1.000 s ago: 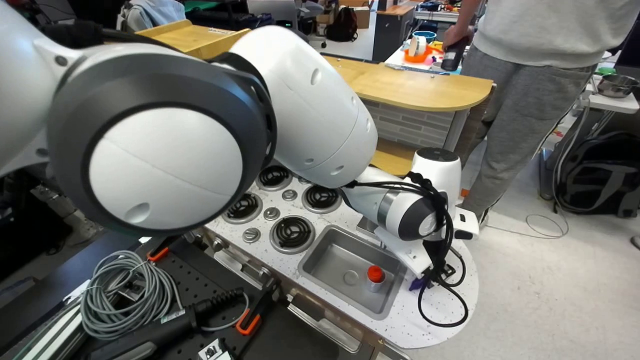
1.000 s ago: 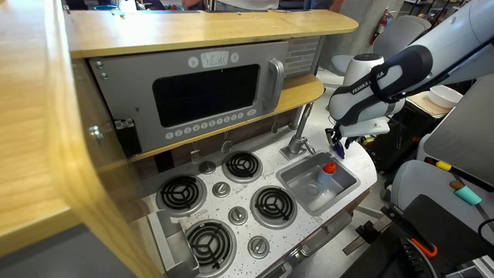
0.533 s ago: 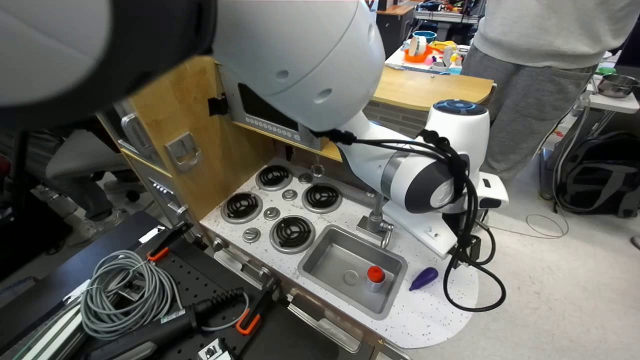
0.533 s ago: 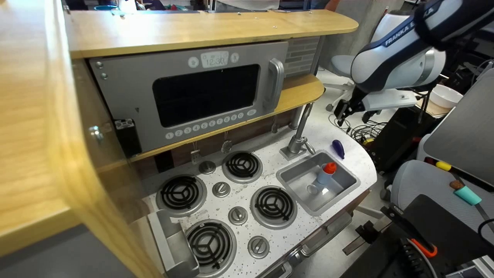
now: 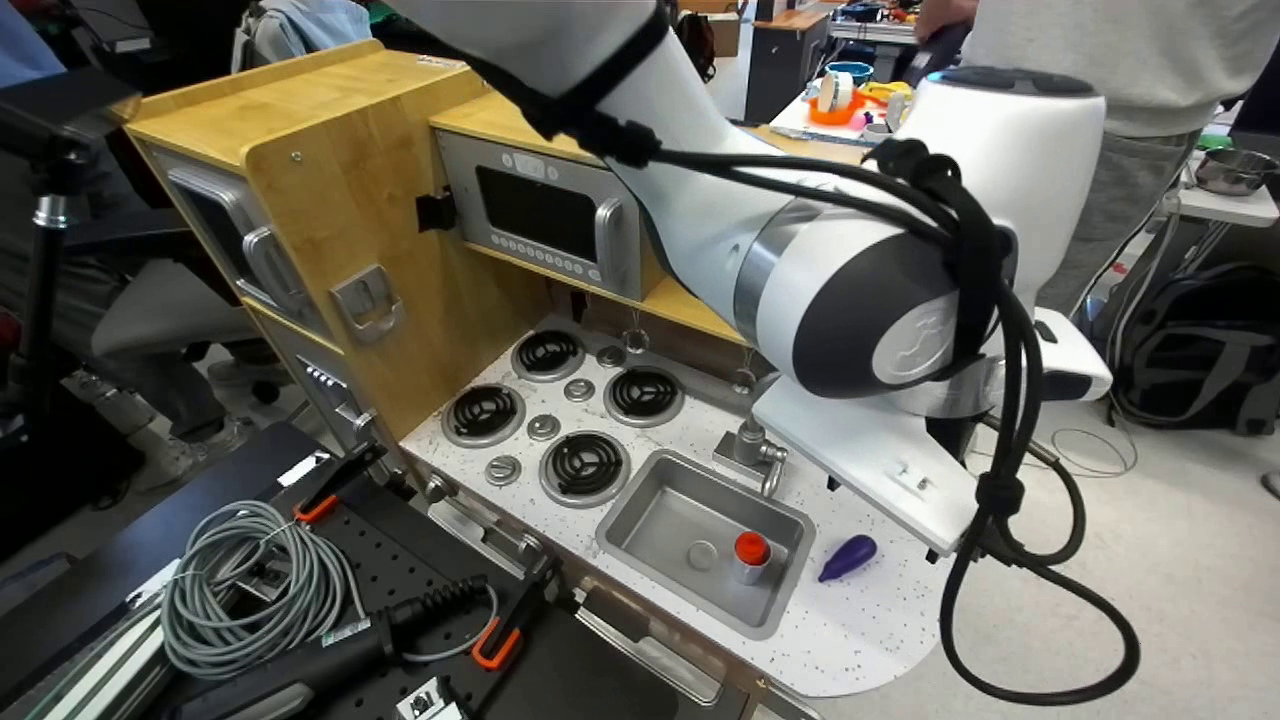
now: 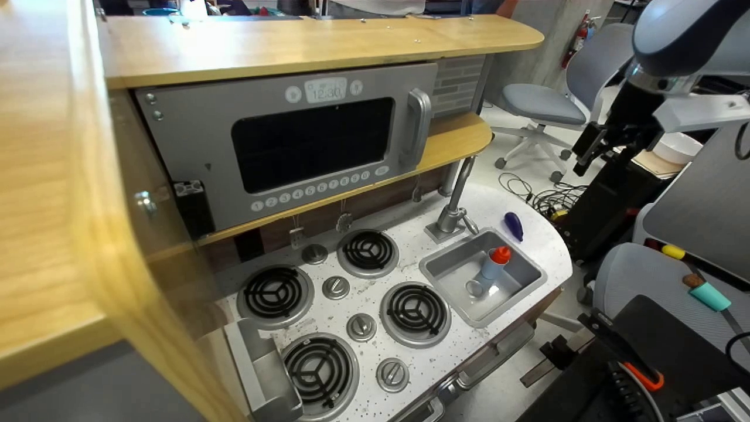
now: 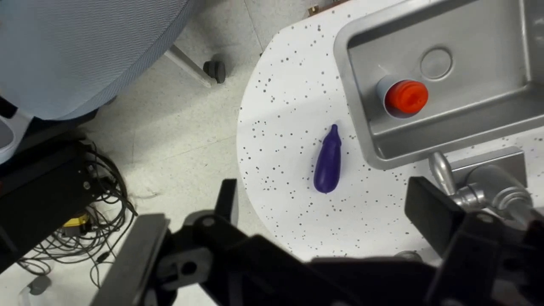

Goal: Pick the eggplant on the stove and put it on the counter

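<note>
Versus the frame 0.5 s ago: the arm (image 5: 880, 270) stands farther right in both exterior views, the gripper (image 7: 331, 204) along with it; the eggplant (image 7: 328, 165) is unshifted. Wrist view: the gripper's two fingers stand wide apart with nothing in their hold. Beyond the fingertips, and apart from them, the eggplant lies on its side on the speckled bench (image 5: 850, 635). In an exterior view, near left: a coil of grey cable (image 5: 240, 648). Next, the sink (image 5: 660, 520), set into the bench; in it a pale cup (image 5: 748, 573) with a red object (image 5: 751, 546) at its mouth. Eggplant just right of the sink, narrow end pointing near-left. Left of the sink, the four-ring stove (image 5: 577, 413). Faucet (image 5: 750, 443) at the sink's far rim. Far: microwave (image 5: 540, 205), above the stove's back edge.
</note>
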You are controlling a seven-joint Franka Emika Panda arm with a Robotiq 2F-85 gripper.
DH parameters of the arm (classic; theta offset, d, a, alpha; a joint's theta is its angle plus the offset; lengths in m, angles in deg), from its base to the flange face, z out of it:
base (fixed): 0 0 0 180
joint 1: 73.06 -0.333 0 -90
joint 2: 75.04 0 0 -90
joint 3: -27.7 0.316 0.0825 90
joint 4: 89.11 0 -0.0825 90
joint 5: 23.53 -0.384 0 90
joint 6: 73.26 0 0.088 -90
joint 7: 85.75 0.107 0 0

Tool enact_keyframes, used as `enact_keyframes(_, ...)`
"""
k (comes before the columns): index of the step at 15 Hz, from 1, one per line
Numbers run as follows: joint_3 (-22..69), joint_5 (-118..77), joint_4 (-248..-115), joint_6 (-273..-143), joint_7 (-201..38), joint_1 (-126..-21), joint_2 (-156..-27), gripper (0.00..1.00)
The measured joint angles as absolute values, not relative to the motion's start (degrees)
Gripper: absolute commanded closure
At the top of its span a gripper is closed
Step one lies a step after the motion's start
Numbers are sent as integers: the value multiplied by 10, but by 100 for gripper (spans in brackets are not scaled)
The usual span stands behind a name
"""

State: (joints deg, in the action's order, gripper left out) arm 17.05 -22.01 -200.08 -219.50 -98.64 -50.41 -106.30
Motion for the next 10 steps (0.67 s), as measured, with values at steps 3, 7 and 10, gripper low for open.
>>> enact_keyframes(3, 171, -216, -2084, -2216, -1082, -499, -969, 0)
enact_keyframes(7, 169, -216, -2175, -2211, -1194, -494, -848, 0)
enact_keyframes(10, 168, -216, -2174, -2212, -1191, -496, -854, 0)
